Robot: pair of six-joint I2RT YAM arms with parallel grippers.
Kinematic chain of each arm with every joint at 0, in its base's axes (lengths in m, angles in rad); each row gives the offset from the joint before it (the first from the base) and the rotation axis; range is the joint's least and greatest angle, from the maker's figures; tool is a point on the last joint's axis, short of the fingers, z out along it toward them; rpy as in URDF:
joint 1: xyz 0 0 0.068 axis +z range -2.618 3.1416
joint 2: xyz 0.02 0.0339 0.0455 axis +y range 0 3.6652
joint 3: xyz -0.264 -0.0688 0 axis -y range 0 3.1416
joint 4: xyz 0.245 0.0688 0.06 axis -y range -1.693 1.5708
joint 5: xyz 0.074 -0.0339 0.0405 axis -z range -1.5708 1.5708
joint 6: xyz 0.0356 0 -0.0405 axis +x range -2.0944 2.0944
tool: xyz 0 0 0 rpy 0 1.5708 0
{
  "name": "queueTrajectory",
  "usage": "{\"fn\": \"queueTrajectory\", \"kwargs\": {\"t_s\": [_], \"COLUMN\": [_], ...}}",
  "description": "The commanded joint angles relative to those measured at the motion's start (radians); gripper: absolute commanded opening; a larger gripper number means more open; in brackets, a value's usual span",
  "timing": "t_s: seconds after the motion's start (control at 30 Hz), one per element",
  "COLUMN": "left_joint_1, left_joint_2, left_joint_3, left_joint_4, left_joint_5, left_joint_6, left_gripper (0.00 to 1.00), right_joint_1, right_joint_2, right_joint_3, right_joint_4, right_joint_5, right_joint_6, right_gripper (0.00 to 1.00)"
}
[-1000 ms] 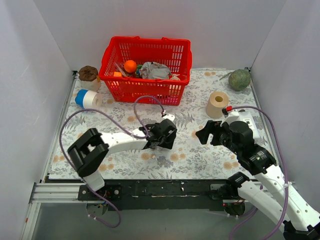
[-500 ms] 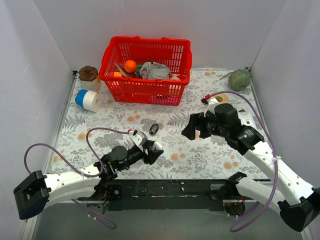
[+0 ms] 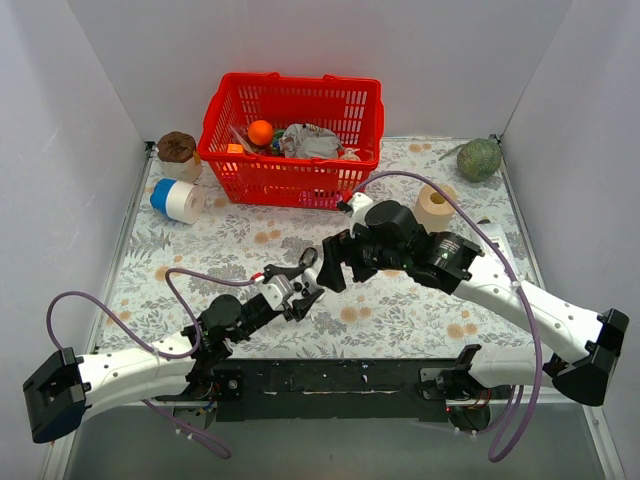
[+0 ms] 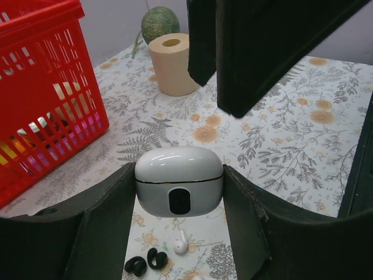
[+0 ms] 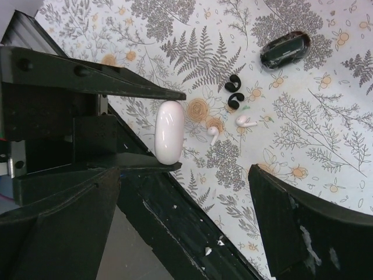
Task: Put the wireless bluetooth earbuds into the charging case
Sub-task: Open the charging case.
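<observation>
Left jaws clamping white case (image 4: 179,181), right jaws wide apart, empty, earbuds (image 5: 245,122) apparently hidden from top camera.

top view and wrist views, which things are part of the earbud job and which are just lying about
Job: white case in the left gripper, black case, black earbuds, white earbuds.
Lying about: red basket, paper roll, green ball, blue tape roll.

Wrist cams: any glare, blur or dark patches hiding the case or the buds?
Left wrist: soft highlight on the lid of the white case, edges crisp; the earbuds below it are sharp. Right wrist: the right gripper's fingers are near-black with little detail; case and buds are well lit.
</observation>
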Motion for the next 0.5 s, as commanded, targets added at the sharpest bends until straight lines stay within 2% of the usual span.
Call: {"fn": "queueTrajectory", "kwargs": {"t_s": [0.0, 0.47], "left_joint_1": [-0.005, -0.005], "left_joint_2": [-0.001, -0.012], "left_joint_3": [0.061, 0.095], "left_joint_4": [0.008, -0.024], "left_joint_5": [-0.035, -0.009], "left_joint_6": [0.129, 0.163], "left_gripper": [0.0, 0.0], "right_joint_1": [0.026, 0.034], "right_joint_2": [0.026, 0.095], "right_joint_3": [0.051, 0.061], "right_joint_4": [0.0, 0.08], "right_joint_5": [0.056, 0.06], "right_joint_6": [0.012, -0.005], "right_gripper": [0.98, 0.89]}}
